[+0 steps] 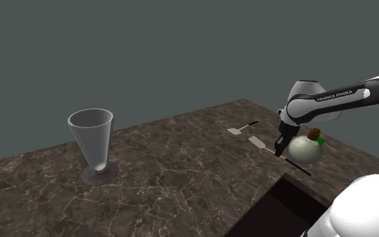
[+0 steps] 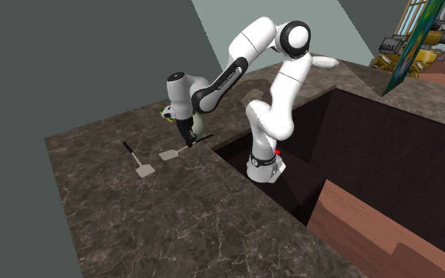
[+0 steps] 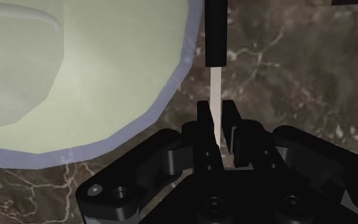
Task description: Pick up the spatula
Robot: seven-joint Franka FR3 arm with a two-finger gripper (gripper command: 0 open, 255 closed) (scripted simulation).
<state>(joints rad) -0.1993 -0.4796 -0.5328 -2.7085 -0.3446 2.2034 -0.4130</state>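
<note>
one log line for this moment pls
gripper: shut on spatula shaft | beside: round bottle | other spatula: on counter, apart | lift: unclear

Dim, this shoulder view: a flat grey wall (image 1: 181,47) and a dark marbled counter (image 1: 181,188) are lit evenly and softly, and the white arm (image 1: 302,101) is caught brightest, shaded underneath. More light is given in the second exterior view, though the recess (image 2: 371,150) is kept in deep shade. Edges are drawn crisp throughout. At the wrist, the black gripper (image 3: 217,114) is barely modelled, the pale shaft of the spatula (image 3: 216,89) picked out against it.
</note>
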